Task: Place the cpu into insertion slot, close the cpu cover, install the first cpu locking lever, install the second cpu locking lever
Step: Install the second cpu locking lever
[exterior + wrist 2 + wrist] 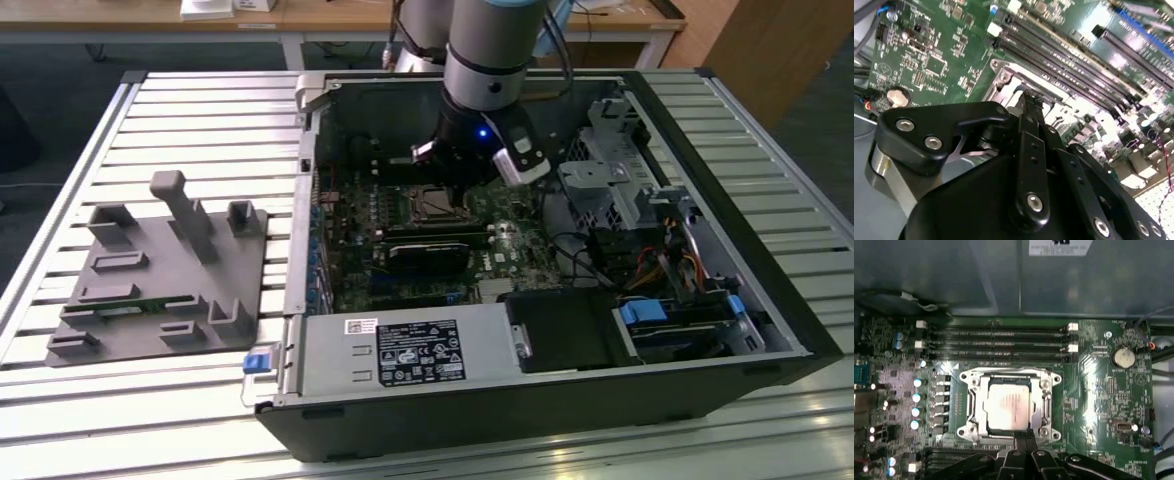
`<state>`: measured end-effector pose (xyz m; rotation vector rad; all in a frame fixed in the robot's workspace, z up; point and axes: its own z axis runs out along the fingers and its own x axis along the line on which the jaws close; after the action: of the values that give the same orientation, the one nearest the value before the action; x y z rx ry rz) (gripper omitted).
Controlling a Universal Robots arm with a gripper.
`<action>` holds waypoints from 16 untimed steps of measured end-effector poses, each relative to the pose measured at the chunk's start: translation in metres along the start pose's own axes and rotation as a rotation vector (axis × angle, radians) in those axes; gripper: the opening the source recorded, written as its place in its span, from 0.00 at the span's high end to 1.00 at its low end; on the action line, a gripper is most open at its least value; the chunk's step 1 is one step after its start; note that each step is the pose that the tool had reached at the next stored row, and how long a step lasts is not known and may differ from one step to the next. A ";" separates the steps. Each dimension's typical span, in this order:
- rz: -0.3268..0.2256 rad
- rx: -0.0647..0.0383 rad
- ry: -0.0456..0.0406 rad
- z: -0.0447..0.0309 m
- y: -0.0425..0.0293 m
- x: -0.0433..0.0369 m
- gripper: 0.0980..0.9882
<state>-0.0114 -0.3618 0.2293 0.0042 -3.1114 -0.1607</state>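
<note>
One gripper (1021,437) hangs over the motherboard (1104,390) inside the open computer case (694,330), its black fingers (1030,120) drawn together into a narrow tip with nothing visibly between them. In the first wrist view that tip meets the near edge of the insertion slot (1010,407), at the middle of that side, so the socket lies straight ahead of the jaws and just beyond them. Within the socket sits the cpu (1009,402), flat, silver top up, square to the board. Around it the cpu cover (1044,402) appears as a bright metal frame lying down over the chip's margins, though whether it is fully seated I cannot tell. Beyond the socket, toward the board's far edge, the memory slots (999,342) run crosswise to the gripper's line of approach. In the exterior view the arm (487,60) stands upright over the socket, near the middle of the case.
</note>
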 end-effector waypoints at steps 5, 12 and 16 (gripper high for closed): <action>0.000 -0.001 0.0000 -0.0009 -0.0106 0.0001 0.99; 0.000 -0.005 -0.0003 -0.0013 -0.0187 0.0150 0.99; 0.000 -0.011 -0.0012 -0.0008 -0.0195 0.0313 0.99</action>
<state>-0.0427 -0.3814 0.2289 0.0045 -3.1117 -0.1773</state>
